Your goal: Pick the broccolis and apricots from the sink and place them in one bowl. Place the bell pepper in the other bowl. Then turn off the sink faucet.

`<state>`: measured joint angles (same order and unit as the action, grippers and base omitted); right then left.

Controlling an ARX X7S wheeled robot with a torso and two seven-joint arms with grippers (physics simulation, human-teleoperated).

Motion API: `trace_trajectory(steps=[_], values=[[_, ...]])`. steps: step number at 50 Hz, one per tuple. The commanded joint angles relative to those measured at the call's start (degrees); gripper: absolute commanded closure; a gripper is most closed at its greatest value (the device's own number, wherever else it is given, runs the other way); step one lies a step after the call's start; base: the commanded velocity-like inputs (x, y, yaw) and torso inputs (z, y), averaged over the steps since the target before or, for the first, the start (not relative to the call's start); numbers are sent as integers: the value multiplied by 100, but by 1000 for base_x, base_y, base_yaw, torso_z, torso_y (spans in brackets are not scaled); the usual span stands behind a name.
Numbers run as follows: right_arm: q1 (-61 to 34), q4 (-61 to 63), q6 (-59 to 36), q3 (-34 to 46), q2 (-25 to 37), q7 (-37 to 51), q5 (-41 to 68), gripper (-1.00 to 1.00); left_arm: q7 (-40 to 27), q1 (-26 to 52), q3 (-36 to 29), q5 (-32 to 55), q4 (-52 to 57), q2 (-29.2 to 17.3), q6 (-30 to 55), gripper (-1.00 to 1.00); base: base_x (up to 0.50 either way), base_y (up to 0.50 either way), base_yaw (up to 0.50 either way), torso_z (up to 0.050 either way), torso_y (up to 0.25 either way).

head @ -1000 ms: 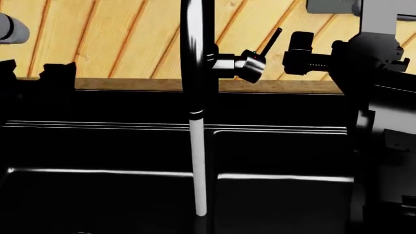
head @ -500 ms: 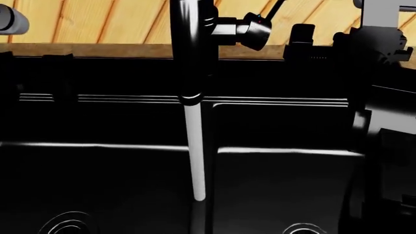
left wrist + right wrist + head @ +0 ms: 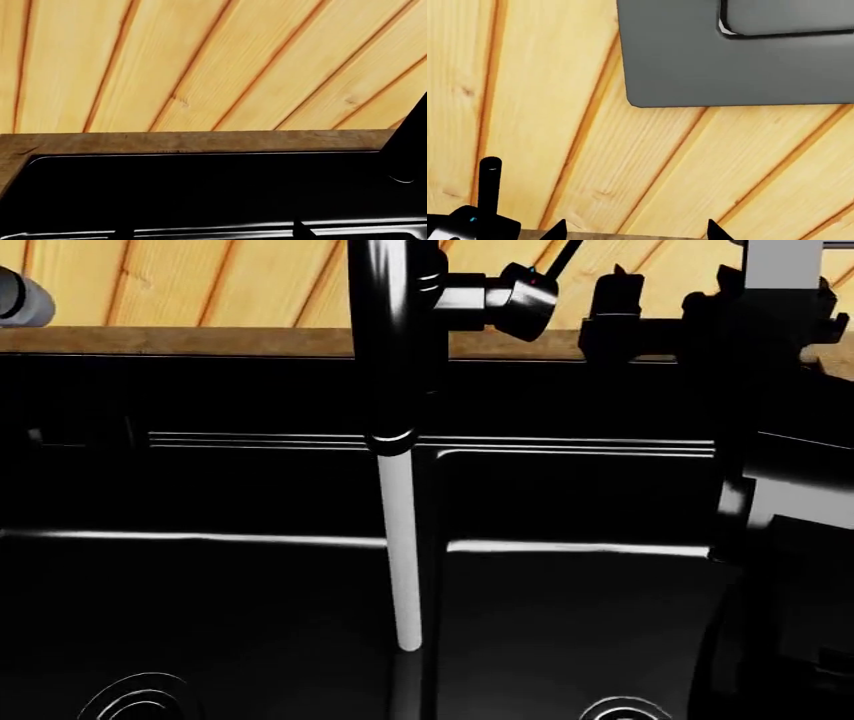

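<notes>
Left arm shifted down | faucet top cropped | fingers (both arms) unreadable

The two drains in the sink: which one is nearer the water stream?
The right drain, in the basin beside the right arm; the left drain lies farther from the water stream.

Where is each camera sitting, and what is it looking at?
Head view: on the robot's head, looking down into the black sink with water running from the faucet; right arm shows.
Left wrist view: near the left tool, facing the wood wall over the sink edge.
Right wrist view: near the right tool, facing the wall; the faucet handle shows.
All three share the wall.
</notes>
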<state>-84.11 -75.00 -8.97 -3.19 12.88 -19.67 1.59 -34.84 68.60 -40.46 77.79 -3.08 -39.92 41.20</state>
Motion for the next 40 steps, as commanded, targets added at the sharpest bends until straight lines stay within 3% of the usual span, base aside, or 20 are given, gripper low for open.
trace_trajectory(steps=[1,27,29,40], values=[[36,4,159,-126,-57,-217,-44,-100,87,-114,31,31,0,-10,-71,-100,0,0,0,0,0],[3,4,-121,-528,-158,-730,82,-100,11,-264,98,141,124,-143,-93,-100,0,0,0,0,0],[-662,1,-731,-584,-761,-128,10,-100,-11,-259,102,145,130,-143,-91,-100,0,0,0,0,0],[-734,1,-783,-727,-926,-318,-117,-100,-25,-300,121,153,143,-228,-92,-100,0,0,1,0,0]])
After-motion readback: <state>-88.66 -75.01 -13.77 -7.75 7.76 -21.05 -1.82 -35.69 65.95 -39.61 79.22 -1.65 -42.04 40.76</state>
